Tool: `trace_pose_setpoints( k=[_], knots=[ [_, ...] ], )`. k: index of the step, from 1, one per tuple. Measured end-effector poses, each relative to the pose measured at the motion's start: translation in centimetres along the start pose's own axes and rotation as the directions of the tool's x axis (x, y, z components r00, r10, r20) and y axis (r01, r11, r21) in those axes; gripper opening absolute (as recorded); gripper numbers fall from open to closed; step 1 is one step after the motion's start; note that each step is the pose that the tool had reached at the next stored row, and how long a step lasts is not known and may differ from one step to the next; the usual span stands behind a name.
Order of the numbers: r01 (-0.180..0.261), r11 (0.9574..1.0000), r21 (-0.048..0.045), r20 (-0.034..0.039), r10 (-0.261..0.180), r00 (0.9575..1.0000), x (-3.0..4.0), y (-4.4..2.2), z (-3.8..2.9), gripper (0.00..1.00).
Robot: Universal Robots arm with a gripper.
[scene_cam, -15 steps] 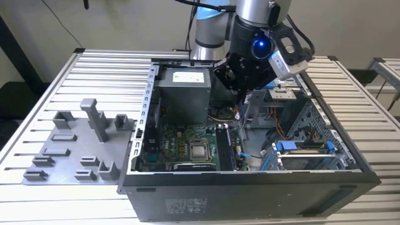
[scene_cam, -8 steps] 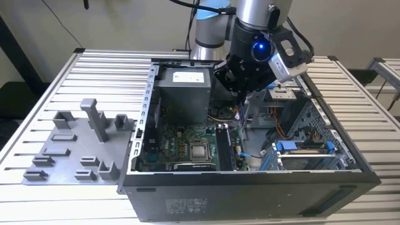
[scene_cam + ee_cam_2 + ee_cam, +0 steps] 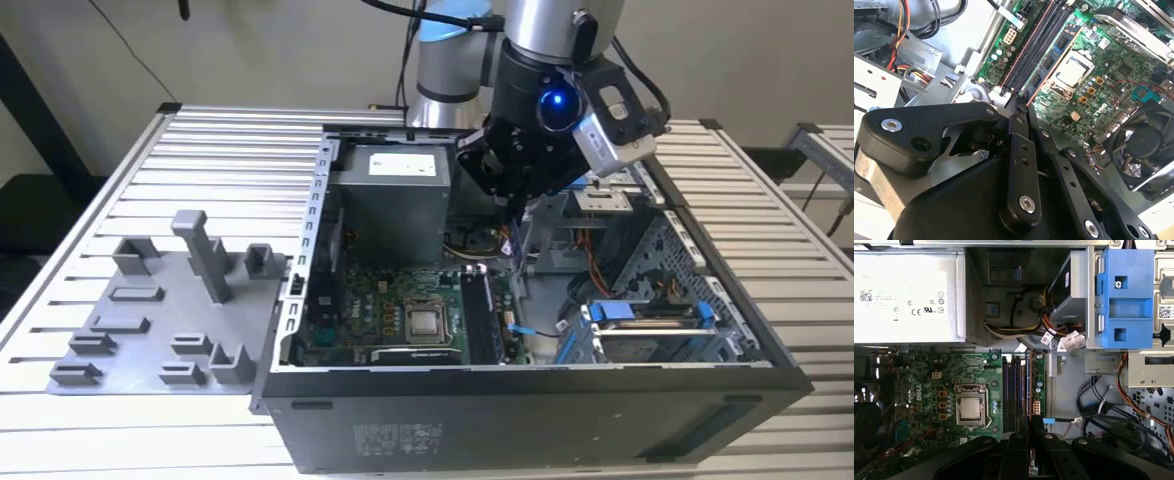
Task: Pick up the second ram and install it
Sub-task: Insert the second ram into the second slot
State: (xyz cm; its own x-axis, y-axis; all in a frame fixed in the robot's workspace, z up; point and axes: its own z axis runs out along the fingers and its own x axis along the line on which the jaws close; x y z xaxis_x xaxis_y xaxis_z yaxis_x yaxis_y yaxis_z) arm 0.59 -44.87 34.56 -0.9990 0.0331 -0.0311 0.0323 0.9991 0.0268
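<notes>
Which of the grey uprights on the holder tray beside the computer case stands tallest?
The slim post at the tray's far middle; it rises well above the squat blocks around it.

Open computer case [image 3: 534, 400], grey holder tray [image 3: 147, 320] beside.

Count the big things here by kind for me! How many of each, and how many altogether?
Open computer case: 1
Grey holder tray: 1
Power supply box: 1
Processor chip: 1
Robot gripper: 1
Total: 5
</notes>
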Motion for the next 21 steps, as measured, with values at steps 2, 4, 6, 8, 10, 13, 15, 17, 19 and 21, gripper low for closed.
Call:
trace_pose_setpoints(
  k=[2, 4, 6, 8, 10, 13, 15, 17, 19, 21],
  knots=[
    [0.000, 1.0000, -0.0002, 0.0001, 0.000, 1.0000, 0.00, 0.00, 0.07, 0.14],
    [0.000, 1.0000, 0.0019, -0.0006, 0.000, 1.0000, 0.01, -0.01, 0.29, 0.14],
    [0.000, 1.0000, 0.0026, -0.0007, 0.000, 1.0000, 0.02, -0.02, 0.65, 0.14],
    [0.000, 1.0000, 0.0040, -0.0007, 0.000, 1.0000, 0.03, -0.03, 1.00, 0.14],
    [0.001, 1.0000, 0.0061, -0.0012, -0.001, 1.0000, 0.03, -0.03, 1.25, 0.14],
    [0.001, 1.0000, 0.0090, -0.0011, -0.001, 1.0000, 0.05, -0.05, 1.75, 0.14],
    [0.001, 0.9999, 0.0124, -0.0010, -0.001, 1.0000, 0.06, -0.06, 2.11, 0.14],
    [0.001, 0.9999, 0.0158, -0.0009, -0.001, 1.0000, 0.07, -0.07, 2.47, 0.14],
    [0.001, 0.9998, 0.0177, -0.0007, -0.001, 1.0000, 0.09, -0.07, 2.84, 0.14],
    [0.001, 0.9998, 0.0207, -0.0004, -0.001, 1.0000, 0.10, -0.08, 3.20, 0.14]
  ],
)
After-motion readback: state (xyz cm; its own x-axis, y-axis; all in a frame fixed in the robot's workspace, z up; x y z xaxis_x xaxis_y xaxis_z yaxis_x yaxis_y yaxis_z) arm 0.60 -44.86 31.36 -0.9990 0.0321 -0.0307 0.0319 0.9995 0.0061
